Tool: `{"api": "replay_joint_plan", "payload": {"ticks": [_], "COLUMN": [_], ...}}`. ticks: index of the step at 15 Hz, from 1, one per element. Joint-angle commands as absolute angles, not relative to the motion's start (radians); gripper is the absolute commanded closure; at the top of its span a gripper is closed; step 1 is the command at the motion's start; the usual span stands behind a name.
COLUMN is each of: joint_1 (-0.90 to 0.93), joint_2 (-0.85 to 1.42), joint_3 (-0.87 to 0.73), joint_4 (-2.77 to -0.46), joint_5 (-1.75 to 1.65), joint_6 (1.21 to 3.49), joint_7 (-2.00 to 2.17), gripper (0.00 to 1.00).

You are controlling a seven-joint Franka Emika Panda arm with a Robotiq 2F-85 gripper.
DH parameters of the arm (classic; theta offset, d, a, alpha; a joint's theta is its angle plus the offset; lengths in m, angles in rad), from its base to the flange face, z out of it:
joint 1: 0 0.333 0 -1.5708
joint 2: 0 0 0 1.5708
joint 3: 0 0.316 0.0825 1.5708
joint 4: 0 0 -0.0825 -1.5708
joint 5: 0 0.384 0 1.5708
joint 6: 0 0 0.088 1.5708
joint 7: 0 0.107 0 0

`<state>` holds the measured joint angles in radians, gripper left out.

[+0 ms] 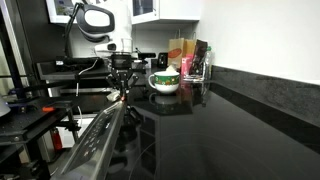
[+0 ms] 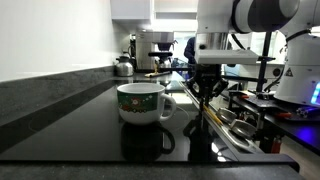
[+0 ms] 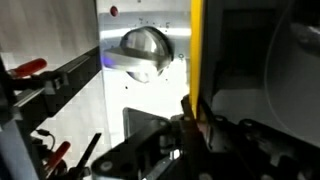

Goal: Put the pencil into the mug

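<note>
The mug (image 1: 165, 83) is a squat white cup with a green band, standing on the black countertop; it also shows in an exterior view (image 2: 140, 102). My gripper (image 1: 121, 84) hangs beside the mug, off the counter's edge, also seen in an exterior view (image 2: 205, 90). It is shut on the pencil (image 3: 196, 50), a thin yellow stick that runs straight out from the jaws (image 3: 192, 108) in the wrist view. In the second exterior view the pencil slants down to the right from the fingers (image 2: 203, 103). Its tip is hard to make out.
A clear container with brown packets (image 1: 190, 60) stands behind the mug by the wall. A kettle (image 2: 122, 67) and a coffee machine (image 2: 155, 48) stand at the far end. A metal rack (image 2: 235, 122) and dark equipment lie beside the counter edge.
</note>
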<state>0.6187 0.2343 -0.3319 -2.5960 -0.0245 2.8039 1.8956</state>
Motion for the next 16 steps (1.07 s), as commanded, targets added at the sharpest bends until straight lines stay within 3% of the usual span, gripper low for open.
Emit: {"api": "replay_joint_plan", "payload": {"ticks": [1,9,16], "joint_1": [0.529,0.409,0.323], "joint_2": [0.218,0.092,0.069], "joint_3": [-0.254,-0.09,0.024], "joint_4": [-2.583,-2.511,-2.374], "joint_5": [-0.112,-0.281,-0.606], "joint_6": [2.796,2.603,2.563], "joint_7": [1.962,2.062,2.354], "gripper": [0.97,0.97,0.97]}}
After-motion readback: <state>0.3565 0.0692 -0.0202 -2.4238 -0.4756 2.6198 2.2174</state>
